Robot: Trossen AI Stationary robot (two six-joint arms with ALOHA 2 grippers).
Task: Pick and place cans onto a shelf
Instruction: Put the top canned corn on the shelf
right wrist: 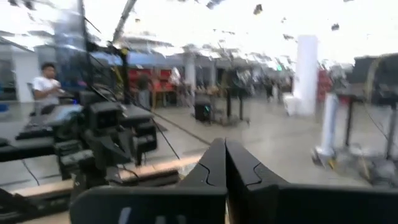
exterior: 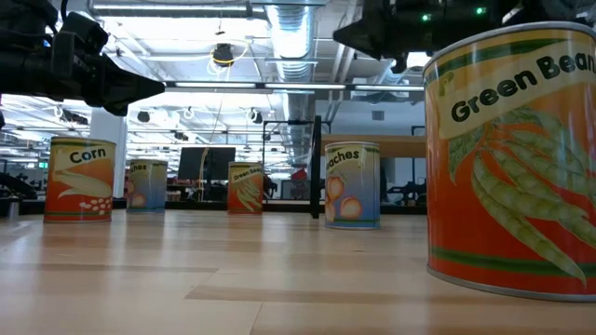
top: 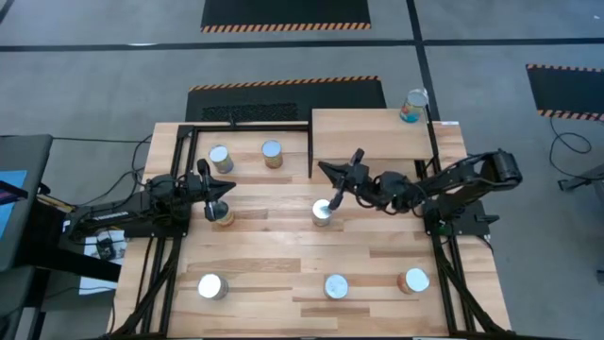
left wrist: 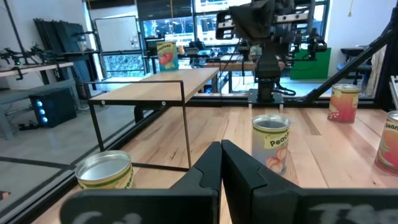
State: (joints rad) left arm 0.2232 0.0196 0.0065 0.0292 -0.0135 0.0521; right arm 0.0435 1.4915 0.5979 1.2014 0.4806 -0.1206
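Several cans stand upright on their bases on the plank table: two at the far left, one at the left, a Peaches can in the middle, and three near the front. One blue-labelled can stands on the light wood shelf. My left gripper is shut and empty, raised just beyond the left can. My right gripper is shut and empty, raised by the shelf's front left corner, beyond the Peaches can.
A black metal-framed open rectangle stands at the table's far left, beside the shelf. In the low view a Green Beans can stands close to the camera. A person stands in the room beyond the table.
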